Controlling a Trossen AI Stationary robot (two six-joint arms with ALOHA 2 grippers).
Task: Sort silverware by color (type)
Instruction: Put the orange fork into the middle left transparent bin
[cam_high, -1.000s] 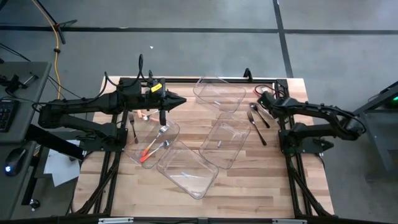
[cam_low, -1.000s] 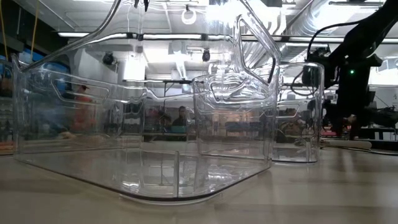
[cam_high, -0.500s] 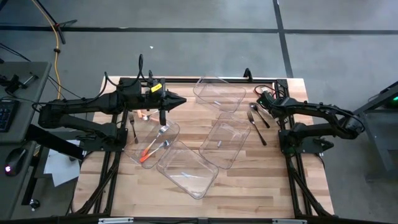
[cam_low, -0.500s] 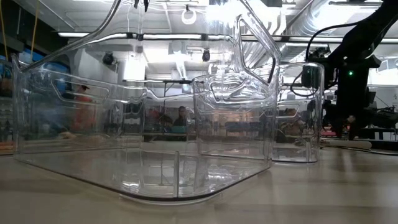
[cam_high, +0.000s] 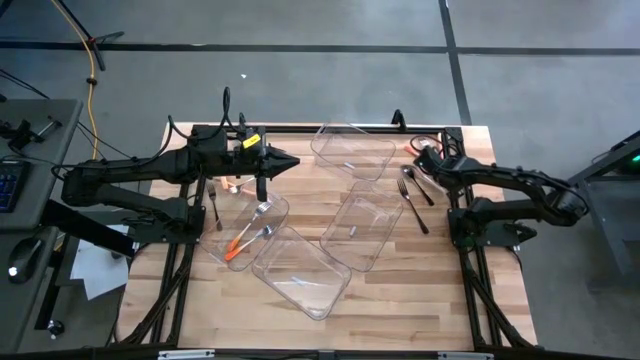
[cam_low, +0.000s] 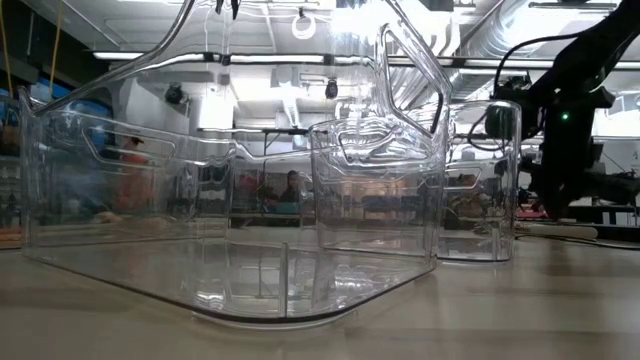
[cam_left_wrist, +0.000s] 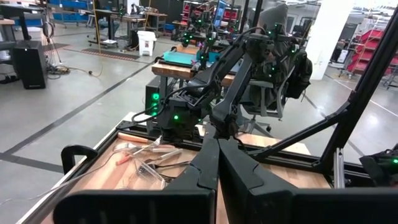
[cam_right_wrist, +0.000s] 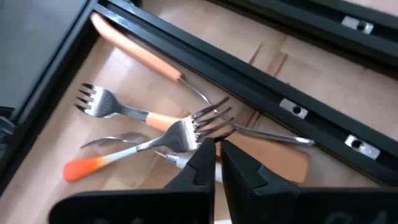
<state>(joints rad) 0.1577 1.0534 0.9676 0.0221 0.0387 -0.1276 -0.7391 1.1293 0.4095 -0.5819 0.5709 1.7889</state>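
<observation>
Right gripper (cam_right_wrist: 216, 149) has just snapped closed over the silverware pile at the worktop's (cam_high: 400, 300) far right corner, apparently pinching a fork (cam_right_wrist: 186, 134) by its tines; I can't tell if it's secure. Left gripper (cam_high: 262, 187) hangs closed above its bin (cam_high: 275, 208).

Forks (cam_high: 247, 231) in left bin (cam_high: 225, 252); more cutlery (cam_high: 413, 198) right of bins.
</observation>
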